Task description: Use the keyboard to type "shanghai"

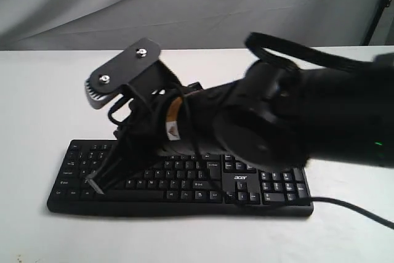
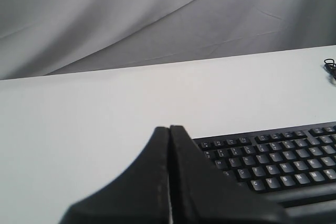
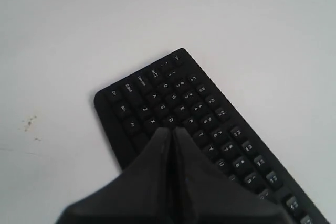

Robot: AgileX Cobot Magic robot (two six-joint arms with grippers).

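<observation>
So | right gripper [image 1: 93, 183] jaws pressed together, lower left at keyboard [image 1: 184, 180] | tap straight down, one key only

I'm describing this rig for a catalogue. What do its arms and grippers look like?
The left gripper and right gripper both have matte black fingers tapering to a wedge. The right arm is bulky and black, with black cables looped over it, a grey bracket plate with two screws and an orange-and-white label.
</observation>
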